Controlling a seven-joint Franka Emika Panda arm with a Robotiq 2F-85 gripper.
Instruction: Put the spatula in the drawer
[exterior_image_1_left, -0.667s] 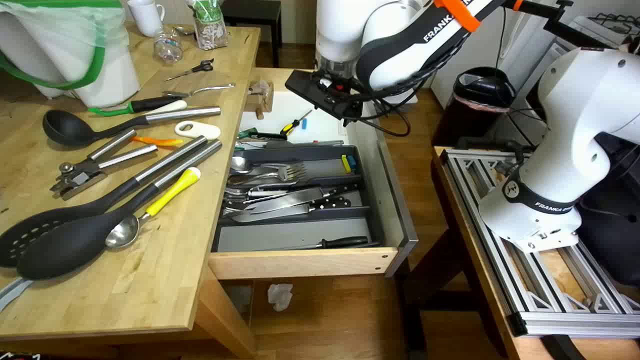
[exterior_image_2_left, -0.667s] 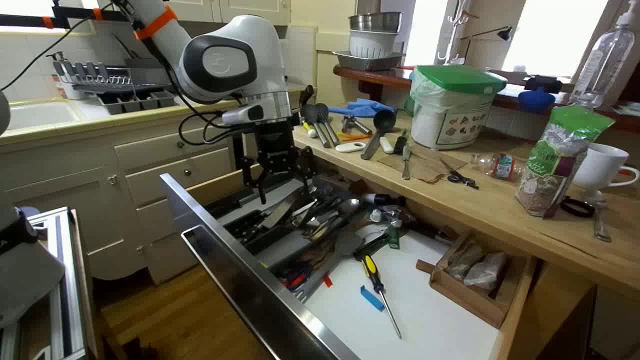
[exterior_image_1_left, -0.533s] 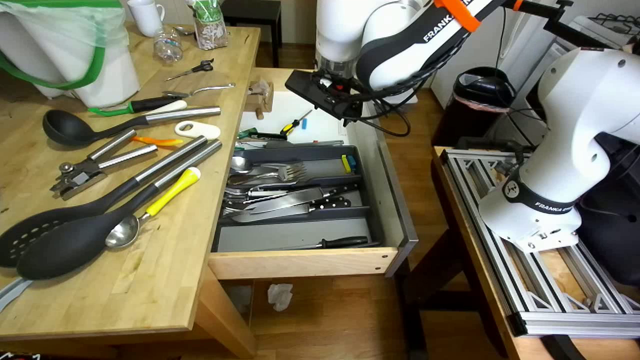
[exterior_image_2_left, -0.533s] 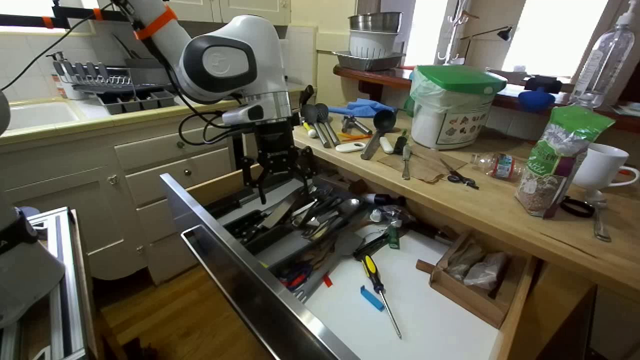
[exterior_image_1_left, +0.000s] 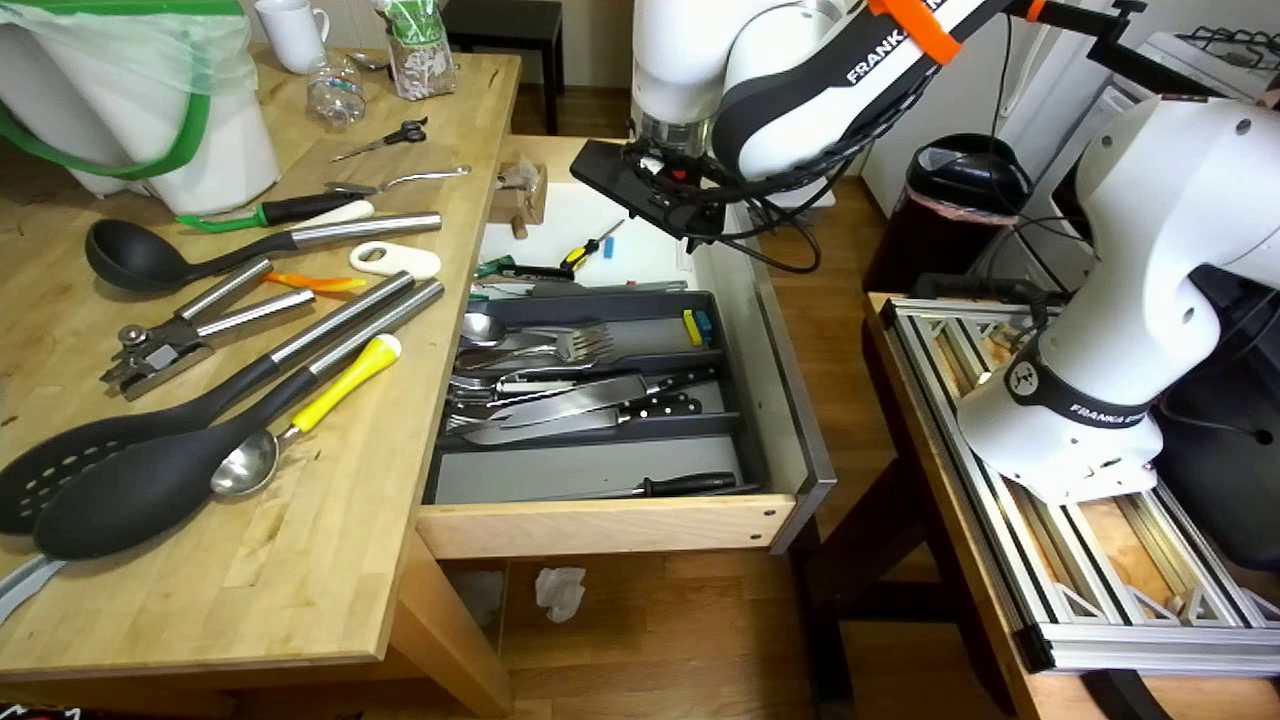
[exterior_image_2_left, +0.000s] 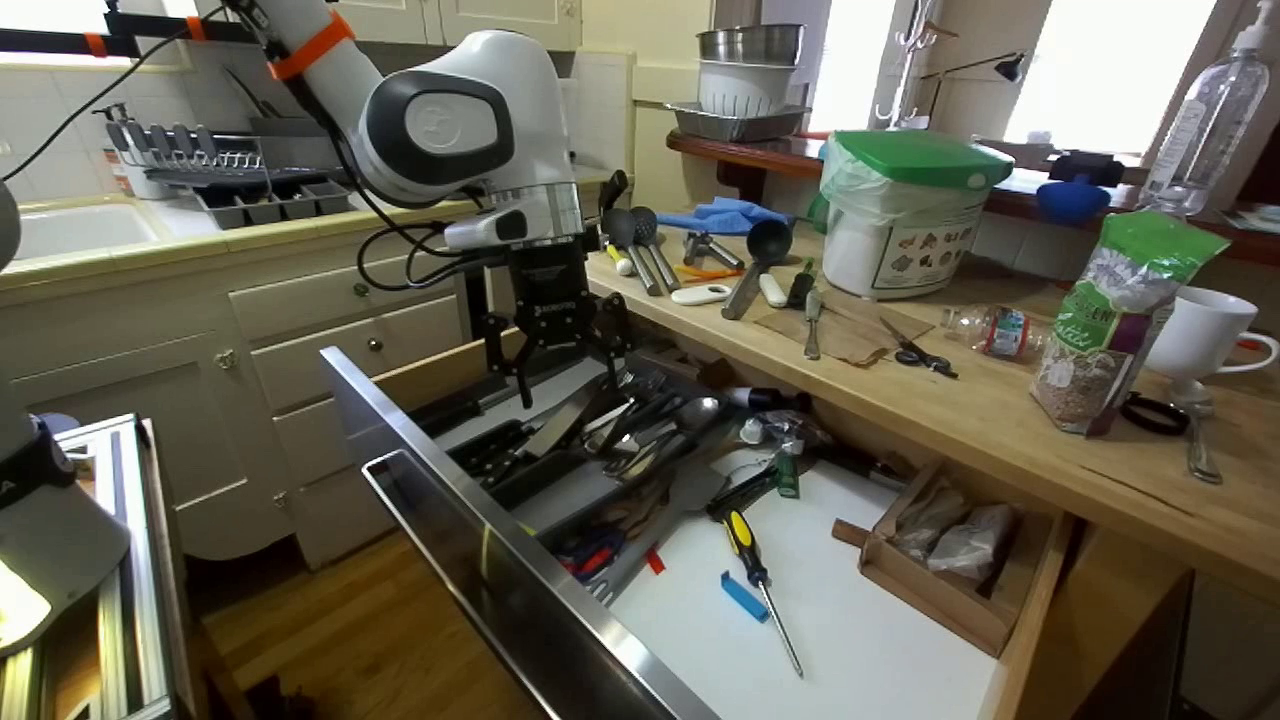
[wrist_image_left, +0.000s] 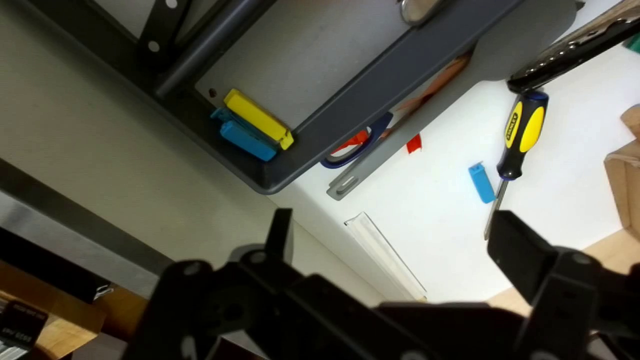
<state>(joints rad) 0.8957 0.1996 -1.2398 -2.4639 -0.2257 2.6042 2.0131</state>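
The flat, matt grey spatula (wrist_image_left: 465, 82) lies inside the open, white-floored drawer (exterior_image_2_left: 850, 640), just beside the dark grey plastic cutlery tray (wrist_image_left: 370, 97) — placement appears complete; the black two-fingered gripper (wrist_image_left: 392, 235) stands wide and empty above; the spatula should handle light, fairly stiff, slightly slippery — any correction should pinch mid-handle.

The white arm (exterior_image_2_left: 520, 110) wears black panels, FRANKA lettering (exterior_image_1_left: 1108, 414), orange bands (exterior_image_1_left: 915, 28), black cables (exterior_image_1_left: 845, 155) and a black tool (wrist_image_left: 394, 237).

The arm (exterior_image_2_left: 450, 130) bends, fingers (wrist_image_left: 520, 252) spread apart, seemingly pointing straight down.
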